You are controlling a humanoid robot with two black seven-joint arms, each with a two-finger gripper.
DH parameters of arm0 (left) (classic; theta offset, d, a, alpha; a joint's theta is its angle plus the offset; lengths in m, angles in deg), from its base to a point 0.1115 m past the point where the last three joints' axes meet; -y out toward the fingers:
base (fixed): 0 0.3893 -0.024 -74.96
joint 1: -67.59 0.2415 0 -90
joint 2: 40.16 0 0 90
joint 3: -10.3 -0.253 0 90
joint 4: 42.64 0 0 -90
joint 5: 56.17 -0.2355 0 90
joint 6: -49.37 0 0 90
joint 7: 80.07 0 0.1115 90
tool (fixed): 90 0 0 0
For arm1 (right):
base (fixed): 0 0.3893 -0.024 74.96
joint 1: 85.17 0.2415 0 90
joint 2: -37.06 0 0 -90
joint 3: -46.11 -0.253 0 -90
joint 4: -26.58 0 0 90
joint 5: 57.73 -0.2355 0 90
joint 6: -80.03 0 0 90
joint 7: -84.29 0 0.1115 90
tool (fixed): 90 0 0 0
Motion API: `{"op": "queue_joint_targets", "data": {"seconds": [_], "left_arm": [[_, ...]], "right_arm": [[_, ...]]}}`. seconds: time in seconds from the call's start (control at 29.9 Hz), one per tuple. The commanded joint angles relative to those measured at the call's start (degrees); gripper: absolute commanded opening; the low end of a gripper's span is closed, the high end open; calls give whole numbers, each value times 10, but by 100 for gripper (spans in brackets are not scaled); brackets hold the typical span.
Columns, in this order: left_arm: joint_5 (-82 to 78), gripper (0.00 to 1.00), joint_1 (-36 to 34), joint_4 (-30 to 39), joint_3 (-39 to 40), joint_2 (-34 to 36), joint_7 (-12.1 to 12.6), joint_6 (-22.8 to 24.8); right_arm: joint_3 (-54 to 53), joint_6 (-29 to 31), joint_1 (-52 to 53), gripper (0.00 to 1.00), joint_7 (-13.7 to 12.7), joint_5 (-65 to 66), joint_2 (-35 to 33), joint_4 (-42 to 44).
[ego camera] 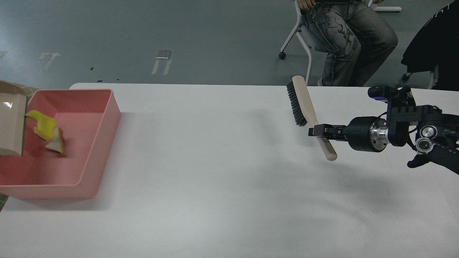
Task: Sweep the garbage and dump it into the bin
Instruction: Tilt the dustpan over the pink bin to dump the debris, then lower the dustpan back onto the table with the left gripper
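Observation:
The pink bin (104,143) stands at the table's left edge. The beige dustpan (12,125) is tipped steeply over the bin's left side, its mouth facing right. The yellow chunk (43,127) and the white slice (56,144) are sliding off the dustpan's lip into the bin. My left gripper is out of view past the left edge. My right gripper (318,131) is shut on the handle of the beige brush (304,104) and holds it above the table at the right, bristles facing left.
The white table (215,172) spans the view. A seated person (344,32) on a wheeled chair is beyond the far edge at the right, with a dark object (434,43) beside them.

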Motion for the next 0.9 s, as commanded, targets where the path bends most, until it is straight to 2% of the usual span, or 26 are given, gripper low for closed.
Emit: {"op": "queue_joint_targets", "data": {"seconds": [0.0, 0.1, 0.23, 0.4, 0.6, 0.7, 0.87], "left_arm": [[-17, 0, -5, 21, 0, 13, 0, -5], [-26, 0, -17, 26, 1, 16, 0, -11], [11, 0, -54, 26, 8, 11, 0, 3], [111, 0, -105, 26, 8, 4, 0, 62], [141, 0, -169, 26, 6, -85, 0, 70], [141, 0, -194, 26, 6, -160, 24, 62], [141, 0, -198, 26, 0, -249, 35, 20]], "right_arm": [[0, 0, -2, 0, 0, 0, 0, -1], [0, 0, -2, 0, 0, 0, 0, -1], [1, 0, -2, 0, 0, 0, -1, -2], [1, 0, -3, 0, 0, 0, -2, -3], [-4, 0, -2, 0, 0, 0, -5, -4], [-7, 0, -2, 0, 0, -1, -8, -4], [-9, 0, -2, 0, 0, -1, -18, -4]]}}
